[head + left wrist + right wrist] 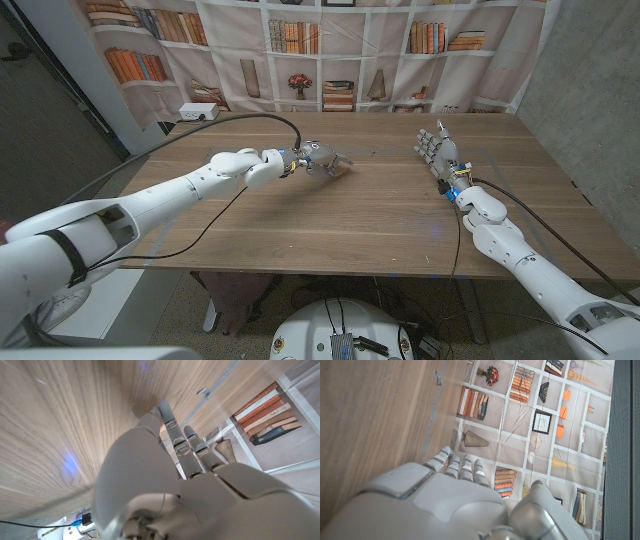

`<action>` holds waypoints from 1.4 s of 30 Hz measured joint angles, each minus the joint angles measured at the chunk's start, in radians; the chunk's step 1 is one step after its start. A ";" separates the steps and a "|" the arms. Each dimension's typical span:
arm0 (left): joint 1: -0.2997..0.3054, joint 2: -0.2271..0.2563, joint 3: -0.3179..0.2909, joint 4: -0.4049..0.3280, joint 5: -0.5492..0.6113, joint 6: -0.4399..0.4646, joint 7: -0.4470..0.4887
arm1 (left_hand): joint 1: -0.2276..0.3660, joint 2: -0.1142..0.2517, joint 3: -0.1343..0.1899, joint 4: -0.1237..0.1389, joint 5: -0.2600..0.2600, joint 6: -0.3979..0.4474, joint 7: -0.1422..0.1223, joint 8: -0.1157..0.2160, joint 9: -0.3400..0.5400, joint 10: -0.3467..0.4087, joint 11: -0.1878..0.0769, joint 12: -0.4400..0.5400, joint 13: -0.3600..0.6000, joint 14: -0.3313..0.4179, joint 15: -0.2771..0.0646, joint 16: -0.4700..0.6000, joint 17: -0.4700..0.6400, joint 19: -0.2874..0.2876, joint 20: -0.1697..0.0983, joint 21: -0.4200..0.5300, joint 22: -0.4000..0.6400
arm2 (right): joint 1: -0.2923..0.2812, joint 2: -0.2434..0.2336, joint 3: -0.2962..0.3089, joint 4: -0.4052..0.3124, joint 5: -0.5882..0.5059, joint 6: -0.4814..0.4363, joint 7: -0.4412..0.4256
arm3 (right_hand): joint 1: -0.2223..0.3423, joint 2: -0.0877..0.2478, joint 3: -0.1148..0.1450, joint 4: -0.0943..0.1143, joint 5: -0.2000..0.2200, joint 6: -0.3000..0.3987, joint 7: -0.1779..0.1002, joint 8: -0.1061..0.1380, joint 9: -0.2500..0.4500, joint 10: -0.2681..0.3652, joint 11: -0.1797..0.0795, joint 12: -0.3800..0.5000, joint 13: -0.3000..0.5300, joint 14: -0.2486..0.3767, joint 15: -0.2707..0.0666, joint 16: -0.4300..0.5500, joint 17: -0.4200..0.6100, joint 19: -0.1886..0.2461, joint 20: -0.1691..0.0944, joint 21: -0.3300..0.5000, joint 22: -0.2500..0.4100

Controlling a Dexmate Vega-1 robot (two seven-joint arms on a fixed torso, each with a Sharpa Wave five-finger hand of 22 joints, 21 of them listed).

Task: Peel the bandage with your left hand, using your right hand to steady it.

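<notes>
Hands sit well apart on the wooden table (330,215): left hand (322,160) curls down at centre, seemingly over the bandage, which I can't make out, while right hand (436,148) stands far right, fingers pointing forward, holding nothing, not yet steadying.

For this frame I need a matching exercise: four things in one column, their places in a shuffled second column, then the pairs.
Things:
1. left robot hand
2. right robot hand
3. white box
4. black cable

Places:
A. right part of the table, fingers pointing away from the robot
B. at the table's far left corner
C. near the table's middle, fingers bent down toward the wood
D. arcing over the table's left part

Pairs: 1-C, 2-A, 3-B, 4-D
</notes>
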State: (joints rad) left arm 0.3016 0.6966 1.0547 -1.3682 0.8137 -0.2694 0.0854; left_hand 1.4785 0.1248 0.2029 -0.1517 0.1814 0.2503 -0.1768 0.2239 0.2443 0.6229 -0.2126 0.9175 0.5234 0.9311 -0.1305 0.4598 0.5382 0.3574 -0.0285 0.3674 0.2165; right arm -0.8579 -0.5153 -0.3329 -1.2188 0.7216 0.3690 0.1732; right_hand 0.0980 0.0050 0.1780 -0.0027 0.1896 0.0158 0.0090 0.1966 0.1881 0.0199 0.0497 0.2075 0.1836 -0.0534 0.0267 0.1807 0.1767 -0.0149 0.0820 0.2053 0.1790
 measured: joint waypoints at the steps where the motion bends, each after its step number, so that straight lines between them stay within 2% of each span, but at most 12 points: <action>1: 0.010 -0.004 -0.011 -0.005 -0.021 0.014 0.000 | 0.005 -0.005 0.000 0.000 0.000 0.000 0.000 0.000 0.000 0.000 0.000 0.000 0.000 0.002 -0.001 0.000 0.002 0.000 0.000 0.000 0.000 | -0.001 0.000 0.000 -0.001 0.000 0.000 0.000 | 0.000 0.000 0.000 0.000 0.000 0.000 0.000 0.000 0.000 0.000 0.000 0.000 0.000 0.000 0.000 0.000 0.000 0.000 0.000 0.000 0.000; 13: 0.080 -0.044 -0.084 -0.036 -0.195 0.104 0.016 | 0.005 -0.005 -0.008 0.000 0.004 0.019 0.011 0.000 0.000 0.016 0.005 0.000 -0.016 0.003 0.000 0.000 0.008 0.009 -0.001 0.014 0.000 | -0.002 -0.004 0.002 -0.004 0.001 0.000 -0.001 | 0.000 0.000 0.000 0.000 0.000 0.000 0.000 0.000 0.000 0.000 0.000 0.000 0.000 0.000 0.000 0.000 0.000 0.005 -0.005 0.000 0.000; 17: 0.103 -0.059 -0.099 -0.047 -0.228 0.136 0.052 | 0.013 -0.013 -0.011 0.003 0.004 0.028 0.021 0.000 0.000 0.022 0.003 0.000 -0.023 0.009 -0.005 0.000 0.012 0.018 0.000 0.020 0.000 | 0.002 -0.004 0.003 -0.002 0.001 0.000 0.003 | 0.000 0.000 0.000 0.000 0.000 0.000 0.000 0.000 0.000 0.000 0.000 0.000 0.000 0.000 0.000 0.000 0.000 0.005 -0.005 0.000 0.000; 27: 0.163 -0.104 -0.141 -0.062 -0.329 0.193 0.114 | 0.014 -0.014 -0.018 0.001 0.004 0.034 0.016 0.000 0.000 0.029 0.004 0.000 -0.032 0.011 -0.003 0.000 0.012 0.020 0.002 0.022 0.000 | 0.011 0.000 0.002 0.012 0.002 0.001 0.011 | 0.000 0.000 0.000 0.000 0.000 0.000 0.000 0.000 0.000 0.000 0.000 0.000 0.000 0.000 0.000 0.000 0.000 0.005 -0.005 -0.006 0.000; 42: 0.225 -0.155 -0.190 -0.080 -0.453 0.198 0.162 | 0.018 -0.018 -0.022 0.006 0.004 0.050 0.021 0.000 0.000 0.041 0.005 0.000 -0.046 0.018 -0.007 -0.007 0.016 0.023 -0.002 0.030 0.000 | 0.030 0.002 -0.004 0.017 -0.005 0.002 0.021 | 0.000 0.000 0.000 0.000 0.000 0.000 0.000 0.000 0.000 0.000 0.000 0.000 0.000 0.000 0.000 0.000 0.000 0.005 -0.005 -0.006 0.000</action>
State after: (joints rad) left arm 0.5271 0.5415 0.8643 -1.4481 0.3603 -0.0719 0.2471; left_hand 1.4961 0.1070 0.1808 -0.1461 0.1856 0.3004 -0.1554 0.2241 0.2441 0.6639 -0.2073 0.9174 0.4772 0.9487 -0.1374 0.4531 0.5546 0.3804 -0.0302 0.3975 0.2164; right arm -0.8284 -0.5133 -0.3374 -1.2014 0.7166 0.3715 0.1940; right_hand 0.0980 0.0050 0.1780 -0.0027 0.1896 0.0158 0.0091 0.1966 0.1880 0.0199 0.0497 0.2076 0.1837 -0.0534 0.0267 0.1807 0.1770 -0.0096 0.0767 0.1996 0.1790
